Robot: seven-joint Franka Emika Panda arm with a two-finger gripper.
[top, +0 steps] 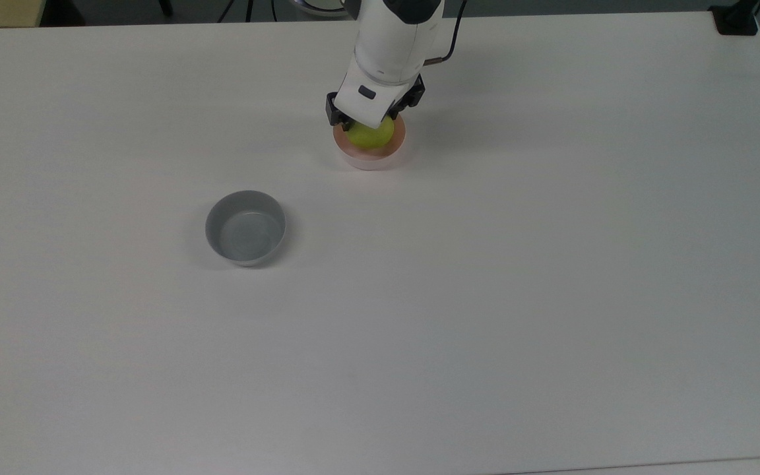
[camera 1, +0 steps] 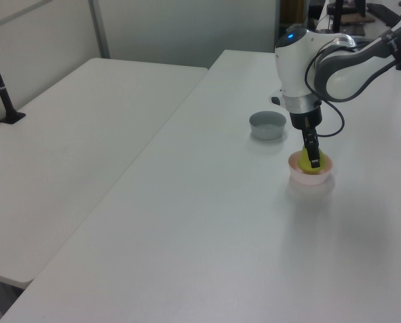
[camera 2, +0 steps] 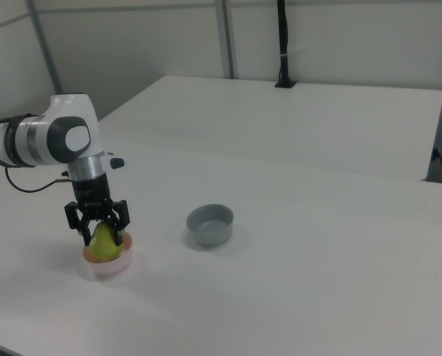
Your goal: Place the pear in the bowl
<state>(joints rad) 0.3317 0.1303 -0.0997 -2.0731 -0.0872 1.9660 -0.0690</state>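
The yellow-green pear [top: 371, 136] sits low inside the pale pink bowl [top: 368, 161], at the far middle of the table in the top view. My gripper [top: 368, 127] comes straight down onto it, with its dark fingers on either side of the fruit and shut on it. In the left view the pear [camera 1: 303, 160] shows just above the bowl's rim [camera 1: 311, 179], partly behind a finger of the gripper [camera 1: 310, 160]. In the right view the pear [camera 2: 102, 242] stands upright in the bowl [camera 2: 111, 266] between the fingers of the gripper [camera 2: 102, 233].
A grey bowl [top: 245, 227] of the same size stands apart, nearer the front and toward the top view's left; it is also in the left view [camera 1: 267, 124] and the right view [camera 2: 210, 225]. A second white table [camera 1: 66, 155] adjoins this one.
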